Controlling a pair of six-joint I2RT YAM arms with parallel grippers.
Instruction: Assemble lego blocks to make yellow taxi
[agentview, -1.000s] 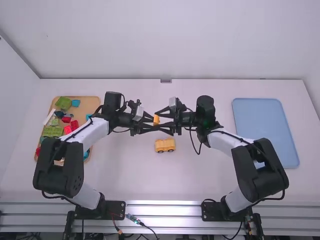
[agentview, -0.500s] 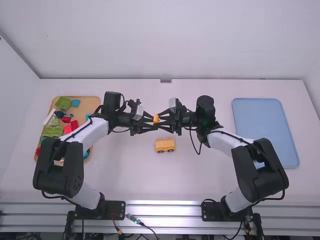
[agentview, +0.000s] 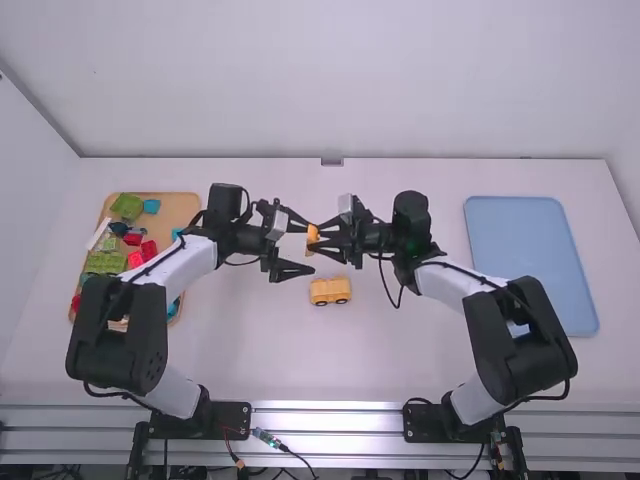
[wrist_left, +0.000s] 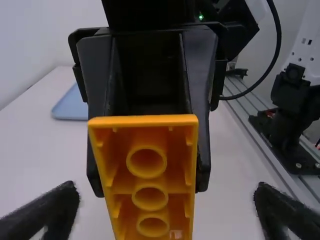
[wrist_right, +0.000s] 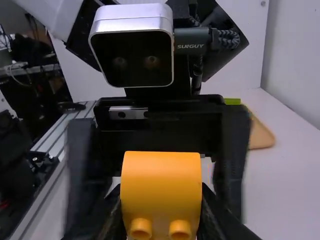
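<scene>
Your right gripper (agentview: 316, 240) grasps the curved yellow block (wrist_right: 161, 180) near the high view's centre; the wheeled yellow base (agentview: 330, 291) sits just lower. Your left gripper (agentview: 311, 247) has its fingers spread: a brush from one could twist the block, spoiling alignment.

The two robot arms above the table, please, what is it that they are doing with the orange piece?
The right pincer grips the orange lego block, its hollow underside facing the left arm. The left pincer is open around that block, without clamping it. On the table stands a small orange lego vehicle with wheels, presumably the taxi being built; the held block is not on it. More lego blocks lie in the tan tray.
</scene>
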